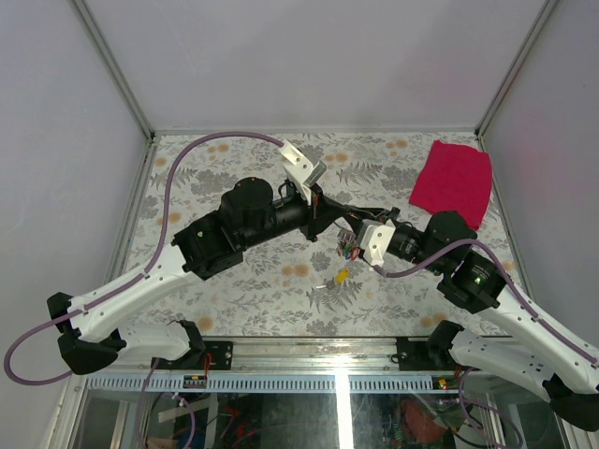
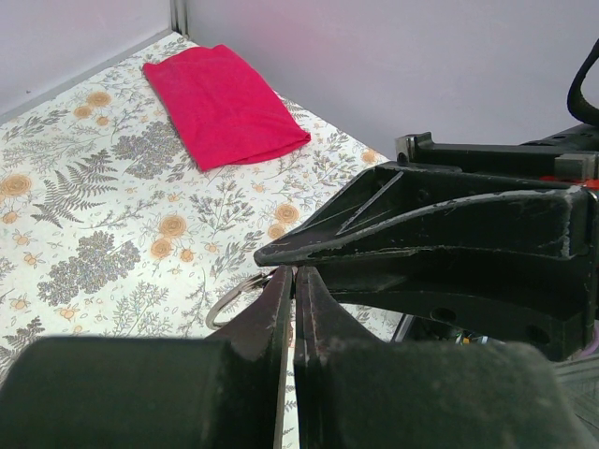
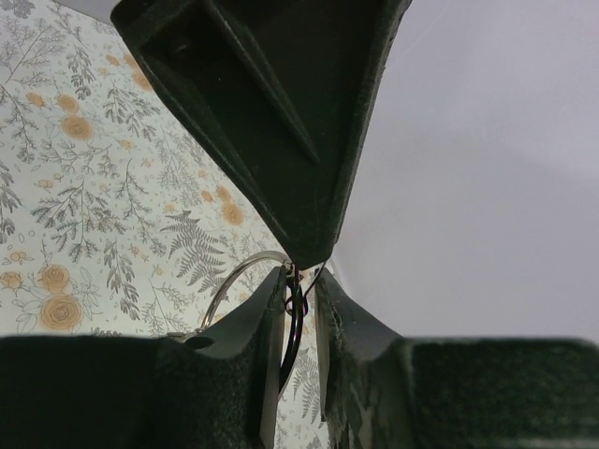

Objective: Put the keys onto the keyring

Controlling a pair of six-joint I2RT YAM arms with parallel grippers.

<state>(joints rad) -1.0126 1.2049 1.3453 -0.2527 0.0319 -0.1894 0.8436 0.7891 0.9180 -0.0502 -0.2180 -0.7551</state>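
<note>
Left gripper (image 2: 293,273): jaws pressed together, with the keyring pinched at their tips
Keyring (image 3: 236,274): a thin silver loop held up off the table, about mid-table where the two grippers meet; it juts out to the left of the left gripper's closed tips, and part of it is hidden behind the fingers
Right gripper (image 3: 301,276): comes in from the right, tip to tip with the left one; jaws stand a narrow slit apart, and a thin dark strand runs down that slit. I cannot tell whether they are pinching it or the ring
Yellow key (image 1: 343,275): lies alone on the table, just nearer than the two grippers and touching neither
Other keys (image 1: 348,248): a small cluster of red and green bits shows right under the meeting grippers, too small to tell whether it hangs from the ring
Red cloth (image 1: 452,180): folded flat in the far right corner, well apart from the grippers
Table (image 1: 234,290): covered with a fern and flower print
</note>
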